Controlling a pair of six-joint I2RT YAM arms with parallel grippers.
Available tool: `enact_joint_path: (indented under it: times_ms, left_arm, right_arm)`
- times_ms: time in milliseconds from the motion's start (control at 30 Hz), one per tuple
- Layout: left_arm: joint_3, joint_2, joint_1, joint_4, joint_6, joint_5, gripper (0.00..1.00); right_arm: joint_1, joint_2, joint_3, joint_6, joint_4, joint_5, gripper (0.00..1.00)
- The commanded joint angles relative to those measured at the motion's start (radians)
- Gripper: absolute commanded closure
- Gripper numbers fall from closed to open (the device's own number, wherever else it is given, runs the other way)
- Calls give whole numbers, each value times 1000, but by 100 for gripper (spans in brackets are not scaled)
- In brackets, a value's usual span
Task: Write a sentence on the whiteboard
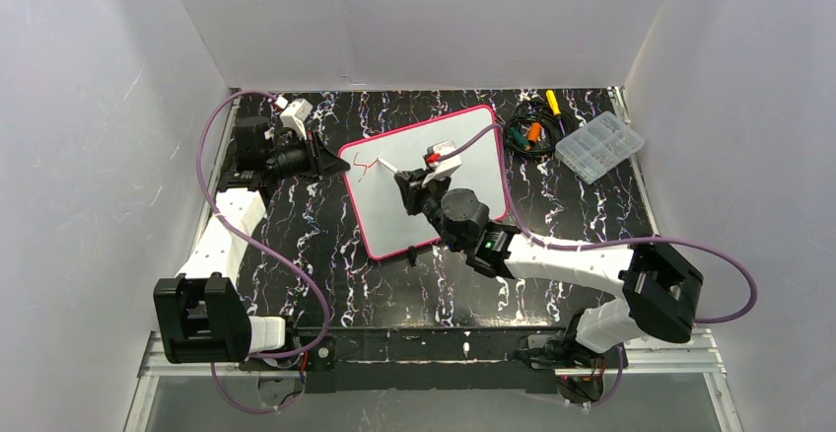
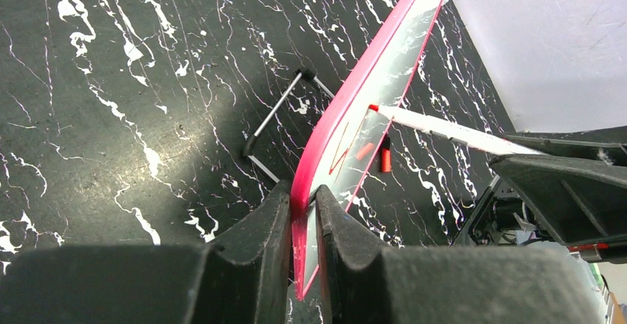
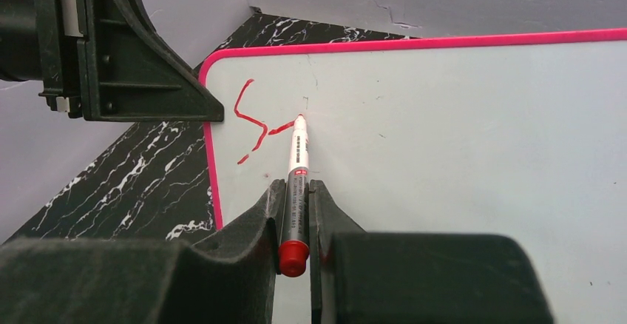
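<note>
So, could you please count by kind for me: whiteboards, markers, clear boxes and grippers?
whiteboard: 1
marker: 1
clear box: 1
grippers: 2, the left gripper shut on the whiteboard's edge, the right gripper shut on the marker
Total: 5
</note>
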Motion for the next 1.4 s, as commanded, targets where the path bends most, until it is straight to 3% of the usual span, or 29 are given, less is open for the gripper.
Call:
enact_joint_path:
  times_ms: [0,700,1367]
  left_arm:
    - [-16,-37,-19,-38,13,21,100]
    - [-18,-36,-19,-38,15,26,100]
    - [-16,-36,-18,-38,14,26,100]
  right_arm:
    - [-6,-54,11,-25,53,-15,99]
    - [-8,37,83,-76,102,-41,99]
    - [-6,-25,-25,18,31,-38,99]
